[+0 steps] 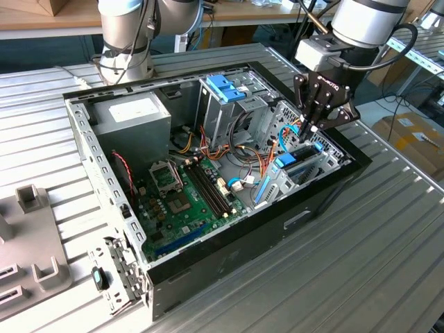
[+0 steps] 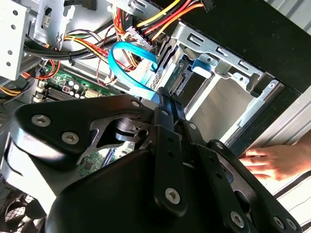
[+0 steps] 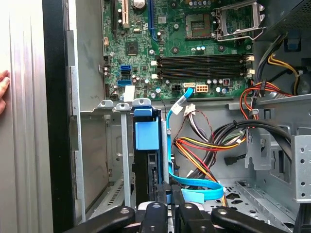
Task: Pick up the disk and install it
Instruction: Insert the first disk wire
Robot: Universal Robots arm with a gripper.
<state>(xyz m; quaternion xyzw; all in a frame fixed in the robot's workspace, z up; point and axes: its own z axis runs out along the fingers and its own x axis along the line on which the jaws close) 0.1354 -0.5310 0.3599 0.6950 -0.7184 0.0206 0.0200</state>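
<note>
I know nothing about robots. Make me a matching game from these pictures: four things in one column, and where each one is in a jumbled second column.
1. disk
2. gripper
3. hand
4. motherboard

A. flat on the floor of the case
B. outside the case, on the ridged table
C. standing on edge in the drive bay
D. reaching down at the drive bay

Pairs: 1-C, 2-D, 3-B, 4-A

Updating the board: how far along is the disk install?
Done: the disk is picked up and stands on edge inside the drive bay.
In hand: the tool, fingers together, is at the disk's outer end.
Left: I cannot tell whether the disk is fully seated.
</note>
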